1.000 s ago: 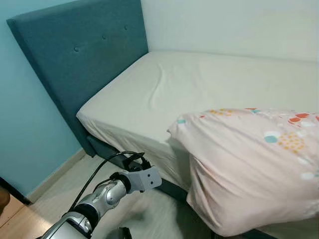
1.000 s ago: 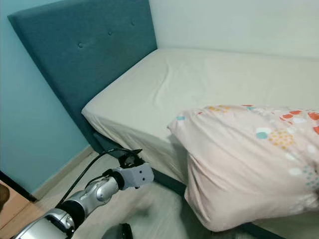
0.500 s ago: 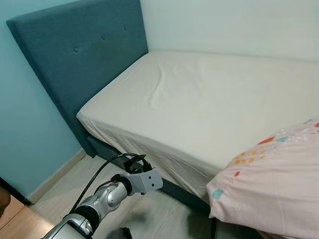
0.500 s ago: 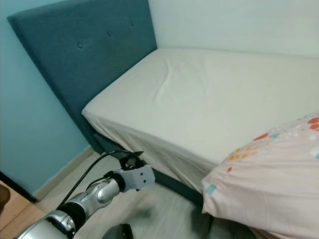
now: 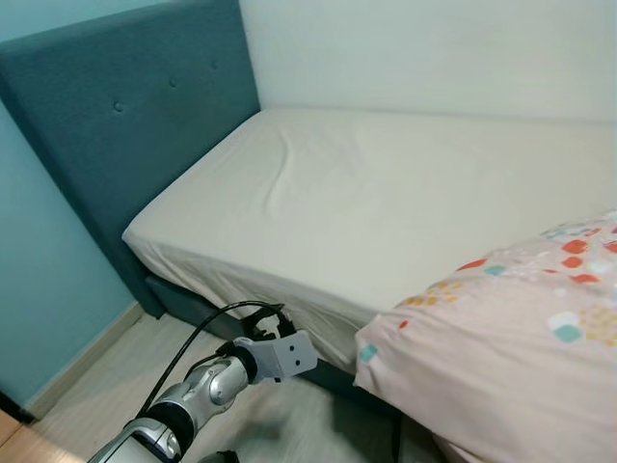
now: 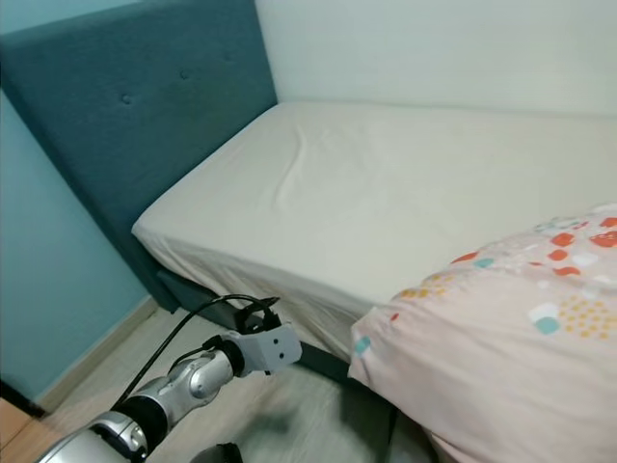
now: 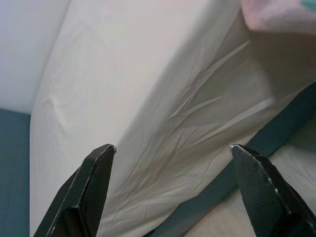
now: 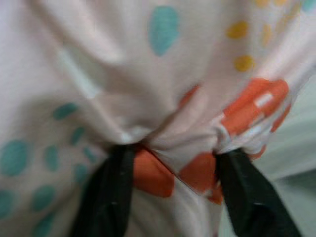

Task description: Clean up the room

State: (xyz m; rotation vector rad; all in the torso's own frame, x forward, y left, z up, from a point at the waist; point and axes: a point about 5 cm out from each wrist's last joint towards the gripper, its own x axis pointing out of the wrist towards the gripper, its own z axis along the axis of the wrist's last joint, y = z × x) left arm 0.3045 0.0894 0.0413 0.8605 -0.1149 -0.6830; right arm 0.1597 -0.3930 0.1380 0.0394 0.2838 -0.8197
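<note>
Since half a second ago the pillow [image 5: 501, 347] has swung up and leftward again, so that more of it shows at the lower right of the head views, and the whole scene has slid left as the camera turned. Its pale pink cover, dotted with teal, orange and yellow, hangs beside the near edge of the bed [image 5: 386, 193], with its lower left corner below the mattress edge.

From its wrist camera the right gripper [image 8: 173, 163] is clamped on a bunched fold of that cover, the cloth pinched between both black fingers [image 8: 106, 197]. The left gripper [image 7: 173, 192] sits low by the bed's side, its fingers spread wide and holding nothing; ahead of it are the wrinkled sheet and the dark bed base [image 7: 232, 173]. The left arm [image 5: 207, 386] reaches forward over the floor [image 5: 87, 386] with a black cable looping above it.

Much of the pillow is cut off by the right and bottom edges, and the right wrist picture is blurred.

A cream sheet covers the mattress. A teal buttoned headboard [image 5: 116, 135] stands at the left against a light blue wall [image 5: 39, 318]; a pale wall [image 5: 434, 48] runs behind the bed. The floor is light wood.
</note>
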